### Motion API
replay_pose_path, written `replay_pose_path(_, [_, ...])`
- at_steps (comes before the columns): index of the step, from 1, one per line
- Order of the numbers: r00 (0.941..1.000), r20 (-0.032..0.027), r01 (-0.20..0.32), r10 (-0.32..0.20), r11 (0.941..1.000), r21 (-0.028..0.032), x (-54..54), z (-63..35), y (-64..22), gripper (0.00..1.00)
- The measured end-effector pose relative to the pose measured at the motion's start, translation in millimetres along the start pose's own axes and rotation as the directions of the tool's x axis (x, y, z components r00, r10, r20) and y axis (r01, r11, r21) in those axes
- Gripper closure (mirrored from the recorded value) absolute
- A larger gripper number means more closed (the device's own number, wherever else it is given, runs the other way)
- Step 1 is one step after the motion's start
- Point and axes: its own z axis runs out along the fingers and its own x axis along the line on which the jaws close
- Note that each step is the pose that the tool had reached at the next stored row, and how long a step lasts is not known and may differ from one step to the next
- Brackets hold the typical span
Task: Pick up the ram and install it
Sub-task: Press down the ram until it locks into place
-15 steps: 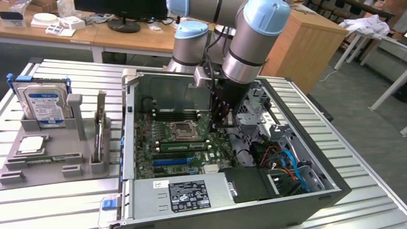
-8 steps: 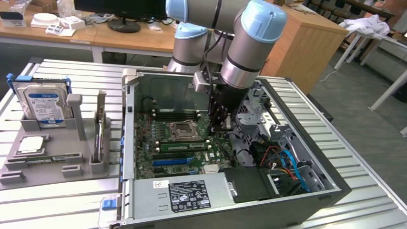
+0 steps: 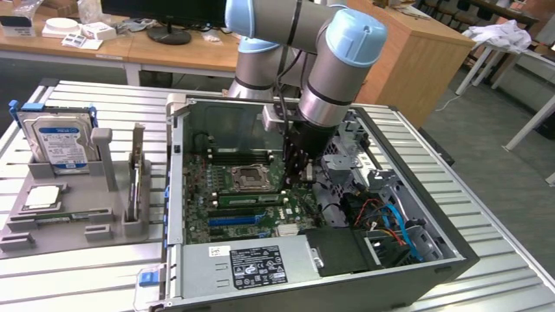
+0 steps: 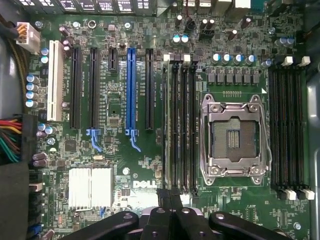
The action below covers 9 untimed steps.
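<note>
The ram (image 3: 247,198), a long green stick, stands on edge among the memory slots next to the CPU socket (image 3: 249,177) inside the open computer case. My gripper (image 3: 303,179) hangs low inside the case, just past the end of the stick toward the exterior view's right. In the wrist view the two black fingertips (image 4: 164,200) meet with nothing visible between them, so the gripper (image 4: 170,197) is shut. They hover over the near end of the black memory slots (image 4: 179,125) beside the CPU socket (image 4: 234,137).
A grey fixture (image 3: 78,224) at the exterior view's left holds a silver hard drive (image 3: 56,140), an upright expansion card (image 3: 137,175) and a flat chip. The case walls (image 3: 178,162), the drive cage and coloured cables (image 3: 390,221) surround the gripper. The power supply (image 3: 251,266) sits in front.
</note>
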Motion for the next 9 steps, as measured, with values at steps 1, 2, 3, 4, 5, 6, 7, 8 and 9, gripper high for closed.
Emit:
replay_pose_path(1, [1.0000, 0.0000, 0.000, 0.000, 1.0000, 0.0000, 0.0, 0.0, 0.0, 0.89])
replay_pose_path(2, [1.0000, -0.0001, 0.000, 0.000, 1.0000, 0.0000, 0.0, 0.0, -0.1, 0.89])
replay_pose_path(3, [1.0000, 0.0000, 0.000, 0.000, 1.0000, 0.0001, 0.0, 0.0, -1.3, 0.89])
replay_pose_path(4, [1.0000, 0.0000, 0.000, 0.000, 1.0000, 0.0000, 0.0, 0.0, -3.1, 0.89])
replay_pose_path(5, [1.0000, 0.0001, 0.000, 0.000, 1.0000, 0.0000, -0.1, 0.1, -4.2, 0.89])
replay_pose_path(6, [1.0000, 0.0001, 0.000, 0.000, 1.0000, 0.0000, -0.1, 0.1, -4.2, 0.89])
replay_pose_path(7, [1.0000, 0.0001, 0.000, 0.000, 1.0000, 0.0000, -0.1, 0.1, -4.2, 0.89])
replay_pose_path(8, [1.0000, 0.0003, 0.000, 0.000, 1.0000, 0.0001, -0.1, 0.5, -4.2, 0.89])
replay_pose_path(9, [1.0000, 0.0005, 0.000, 0.000, 1.0000, 0.0002, -0.1, 1.4, -4.3, 0.89])
